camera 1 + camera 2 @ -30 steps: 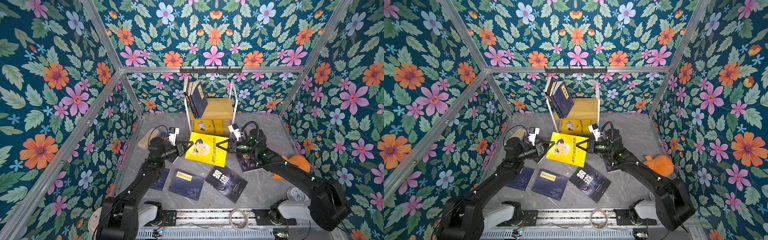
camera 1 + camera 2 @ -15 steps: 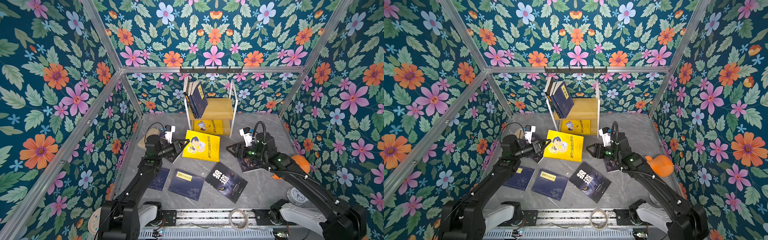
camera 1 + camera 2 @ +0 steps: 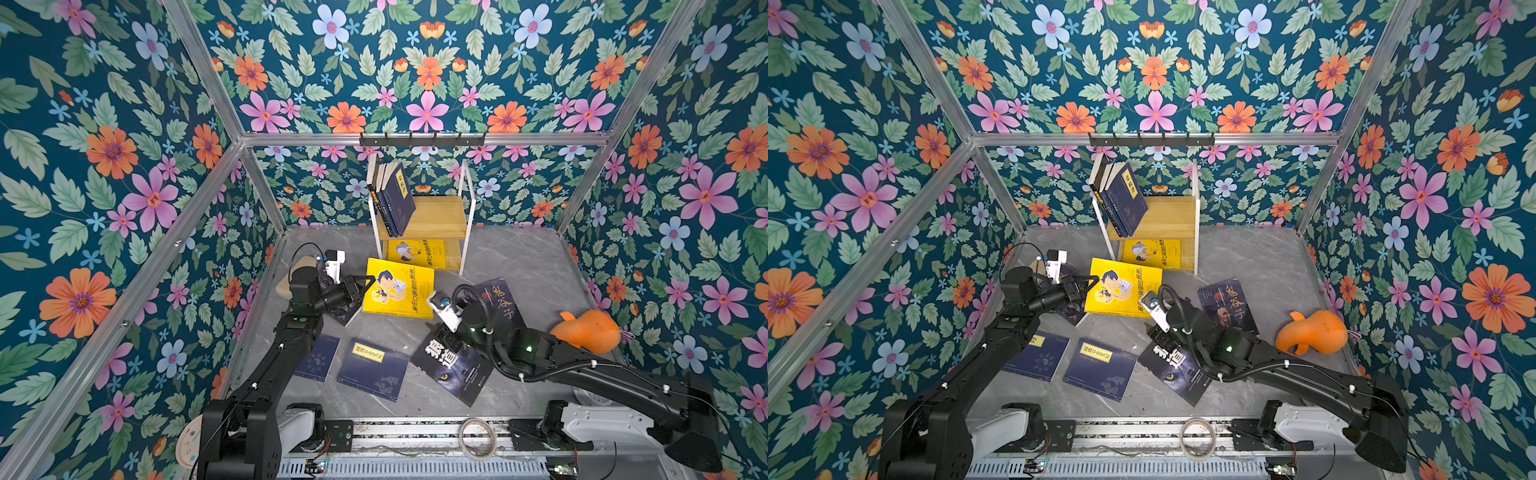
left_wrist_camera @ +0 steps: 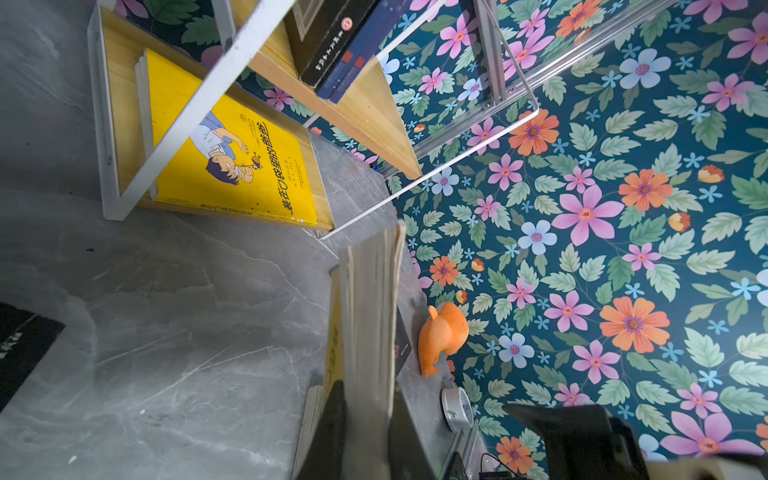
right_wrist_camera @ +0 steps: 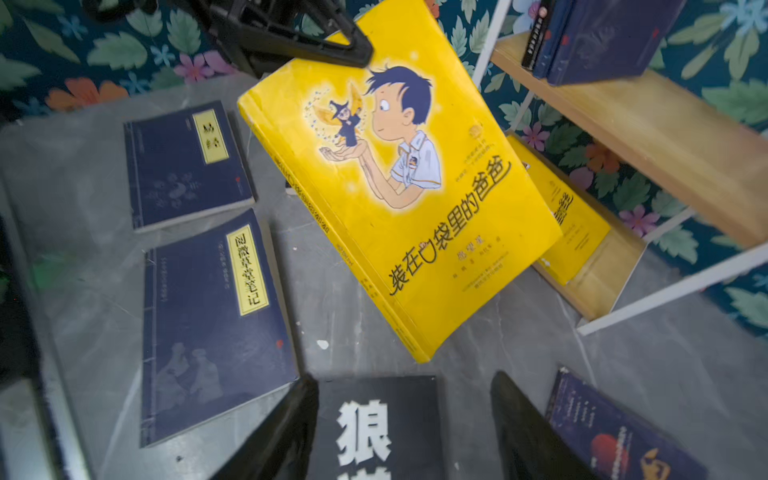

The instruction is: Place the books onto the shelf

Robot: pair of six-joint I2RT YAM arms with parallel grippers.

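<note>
My left gripper (image 3: 360, 286) (image 4: 365, 409) is shut on the left edge of a yellow cartoon book (image 3: 399, 289) (image 3: 1123, 286) (image 5: 399, 187), which it holds tilted above the table in front of the shelf (image 3: 434, 216) (image 3: 1167, 218). Navy books (image 3: 395, 199) lean on the shelf's top board, and another yellow book (image 3: 417, 253) lies on the lower one. My right gripper (image 3: 441, 337) (image 5: 403, 378) stands open and empty just over a black book (image 3: 453, 365) (image 5: 374, 419) with white characters. Two navy books (image 3: 318, 357) (image 3: 372, 368) and a dark book (image 3: 500, 297) lie flat nearby.
An orange toy (image 3: 586, 332) sits at the right wall with a small white clock (image 3: 594, 395) nearer the front. A tape roll (image 3: 478, 432) lies on the front rail. A black hook rail (image 3: 422, 139) runs above the shelf. Another dark book (image 3: 345, 313) lies under the left gripper.
My right gripper let go of the yellow book, opened, and drew back down over the black book. The left gripper now holds the yellow book alone.
</note>
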